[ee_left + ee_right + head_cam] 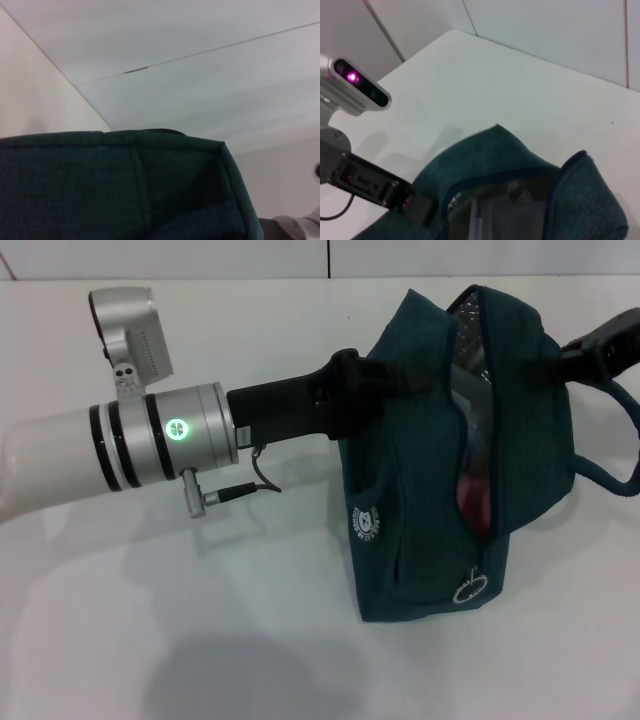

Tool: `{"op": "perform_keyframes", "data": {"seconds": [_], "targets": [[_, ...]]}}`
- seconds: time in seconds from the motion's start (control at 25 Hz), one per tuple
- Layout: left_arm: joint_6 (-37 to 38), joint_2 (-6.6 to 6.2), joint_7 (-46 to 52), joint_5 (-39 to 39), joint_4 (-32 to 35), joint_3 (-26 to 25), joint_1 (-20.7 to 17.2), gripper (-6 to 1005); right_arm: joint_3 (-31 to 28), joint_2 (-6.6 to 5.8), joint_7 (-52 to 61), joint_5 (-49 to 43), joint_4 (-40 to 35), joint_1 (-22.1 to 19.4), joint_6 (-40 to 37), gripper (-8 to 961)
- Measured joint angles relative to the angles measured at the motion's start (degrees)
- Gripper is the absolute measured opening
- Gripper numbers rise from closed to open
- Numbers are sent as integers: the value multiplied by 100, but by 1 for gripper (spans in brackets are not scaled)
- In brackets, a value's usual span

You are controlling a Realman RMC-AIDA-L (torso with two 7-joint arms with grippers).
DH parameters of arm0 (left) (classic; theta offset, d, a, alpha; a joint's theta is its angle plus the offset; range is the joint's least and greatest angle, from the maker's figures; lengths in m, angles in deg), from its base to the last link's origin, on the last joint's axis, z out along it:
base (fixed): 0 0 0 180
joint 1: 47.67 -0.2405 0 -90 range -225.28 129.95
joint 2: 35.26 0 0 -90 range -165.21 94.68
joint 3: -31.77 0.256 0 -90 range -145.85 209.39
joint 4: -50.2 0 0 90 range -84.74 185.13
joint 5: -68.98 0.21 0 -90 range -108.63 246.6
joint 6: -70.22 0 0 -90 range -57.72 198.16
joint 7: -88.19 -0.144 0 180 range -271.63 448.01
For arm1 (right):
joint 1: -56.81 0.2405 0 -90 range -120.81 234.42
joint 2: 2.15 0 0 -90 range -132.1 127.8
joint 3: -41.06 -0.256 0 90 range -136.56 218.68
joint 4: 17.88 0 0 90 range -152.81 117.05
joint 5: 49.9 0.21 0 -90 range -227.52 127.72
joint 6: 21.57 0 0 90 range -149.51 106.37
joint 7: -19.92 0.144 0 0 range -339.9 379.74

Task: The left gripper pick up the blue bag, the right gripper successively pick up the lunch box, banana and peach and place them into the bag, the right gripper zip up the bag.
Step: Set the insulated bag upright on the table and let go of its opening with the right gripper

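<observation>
The blue bag [430, 470] stands on the white table with its long zip open down to the silver ring pull [468, 590]. My left gripper [348, 375] reaches in from the left and is shut on the bag's upper edge; the same grip on the rim shows in the right wrist view, left gripper [420, 207]. My right gripper [603, 343] sits at the bag's far top corner, its fingers shut on the fabric. Through the opening a pale flat shape, probably the lunch box [468, 380], and a reddish-pink patch, probably the peach [470, 490], show. The banana is hidden.
A rope handle [612, 478] loops out on the bag's right side. The bag's silvery lining [512, 192] shows at its mouth. A white wall stands behind the table [250, 640]. The lower part of the left wrist view is mostly filled by the bag's fabric [125, 190].
</observation>
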Motion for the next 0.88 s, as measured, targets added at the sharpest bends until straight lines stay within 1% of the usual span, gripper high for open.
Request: {"op": "perform_keyframes", "data": {"seconds": [0.4,0.68,0.88], "targets": [[-57,-11,-131,-121,-44,5,3,47,1,48,-75,45,2,43,164,107],[-53,-12,-309,-286,-126,4,-38,47,1,48,-151,32,44,66,415,107],[-77,-14,-374,-305,-287,-9,-5,48,-17,56,-261,180,53,28,557,149]]}}
